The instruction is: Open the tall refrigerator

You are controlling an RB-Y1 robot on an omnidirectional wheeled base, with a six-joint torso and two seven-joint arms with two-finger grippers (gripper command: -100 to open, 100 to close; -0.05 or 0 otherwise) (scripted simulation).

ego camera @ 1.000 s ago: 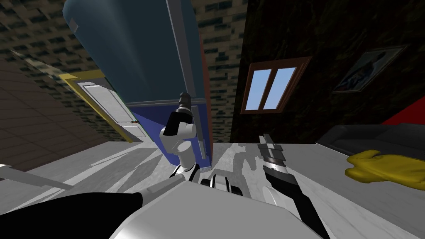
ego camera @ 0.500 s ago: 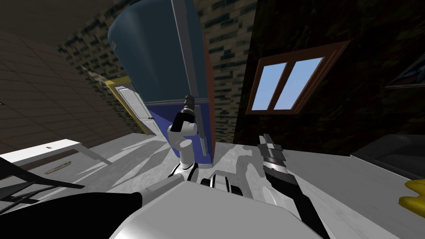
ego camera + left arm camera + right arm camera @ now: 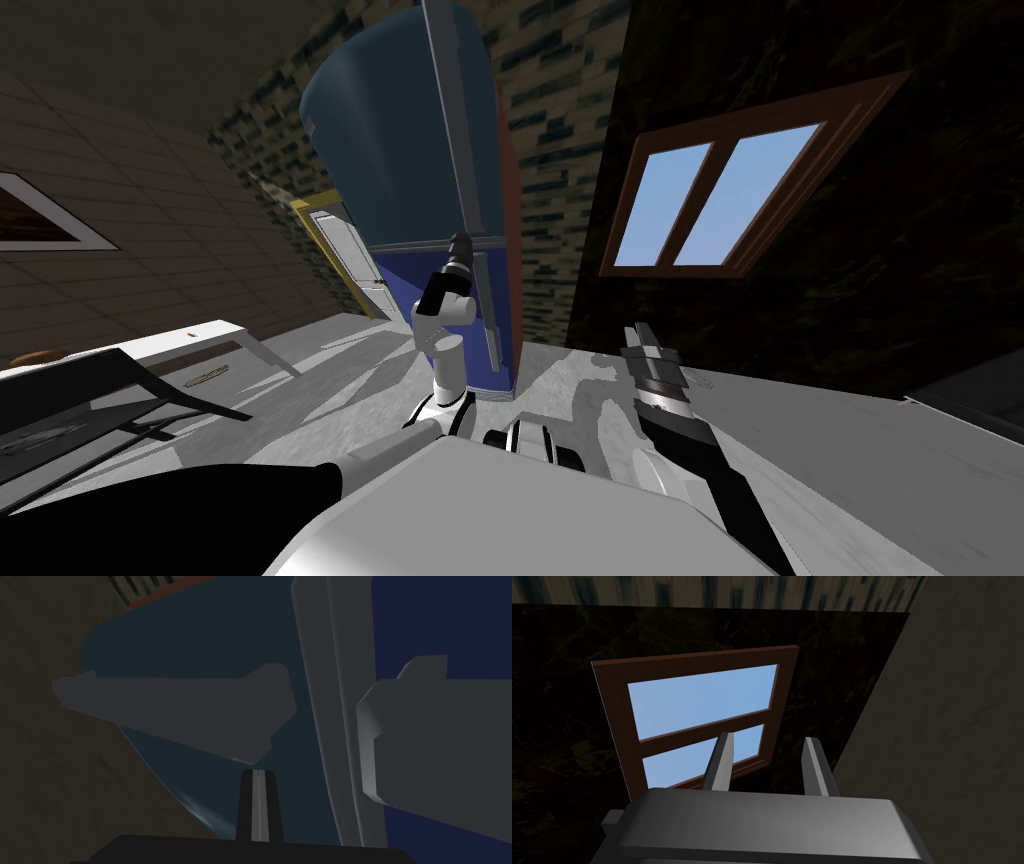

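Two doors make up the fridge [image 3: 400, 130], teal above and deep blue below. It stands at twelve o'clock from me, and neither door has visibly swung out. The step in hand looks like the reach for the handle [image 3: 455, 120], with no grasp made yet.

The left claw [image 3: 459, 243] is raised to the seam between the doors, just at the nine o'clock side of the grey handle line. In the left wrist view its fingers [image 3: 257, 801] are pressed together with nothing between them. One grey bar lies just off their tips at eleven o'clock, and another stands apart at two o'clock. The right claw [image 3: 637, 335] hangs low at one o'clock of my chest, its fingers spread and empty.

The next move probably calls for parting the left fingers, setting them round the handle bar and closing. After that comes a pull outward along the door's arc.

Against a second ago, the whole head picture has swung, which I take as my own turn. The fridge has slid from eleven toward twelve o'clock and looks narrower. The window [image 3: 720, 195] has climbed to two o'clock. A table [image 3: 200, 335] and a chair [image 3: 90, 390] have come in at nine o'clock, and a yellow heap at four o'clock has gone. Both arms keep their poses, and the left claw is still at the seam.
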